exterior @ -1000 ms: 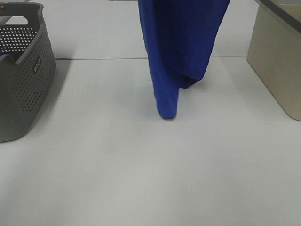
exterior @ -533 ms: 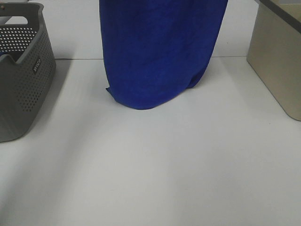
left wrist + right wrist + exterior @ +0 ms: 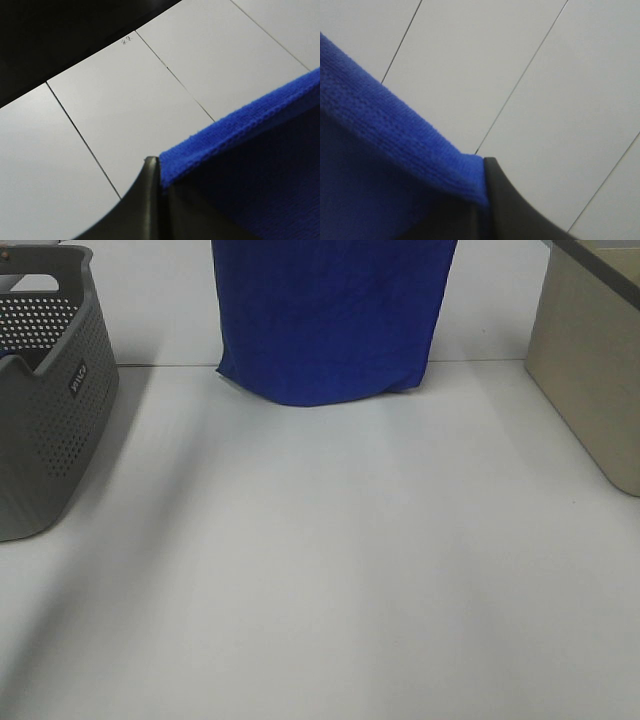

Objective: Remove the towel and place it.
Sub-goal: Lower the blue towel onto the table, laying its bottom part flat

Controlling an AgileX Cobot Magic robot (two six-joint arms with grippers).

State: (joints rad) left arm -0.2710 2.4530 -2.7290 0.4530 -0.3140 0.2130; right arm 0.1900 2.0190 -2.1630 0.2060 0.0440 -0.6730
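The royal-blue towel [image 3: 330,320] hangs spread out at the top middle of the exterior view, its lower edge just above the white table. Both grippers are out of that view, above its top edge. In the left wrist view the left gripper [image 3: 160,172] is shut on one upper corner of the towel [image 3: 250,165]. In the right wrist view the right gripper [image 3: 482,192] is shut on the other upper corner of the towel [image 3: 380,170]. The towel's white tag does not show.
A grey perforated basket [image 3: 45,400] stands at the left edge of the table. A beige bin [image 3: 590,360] stands at the right edge. The white table [image 3: 330,570] stretches between them toward the front.
The towel went from a narrow hanging bunch to a wide spread sheet. Its lower edge has risen and moved toward the back of the table.
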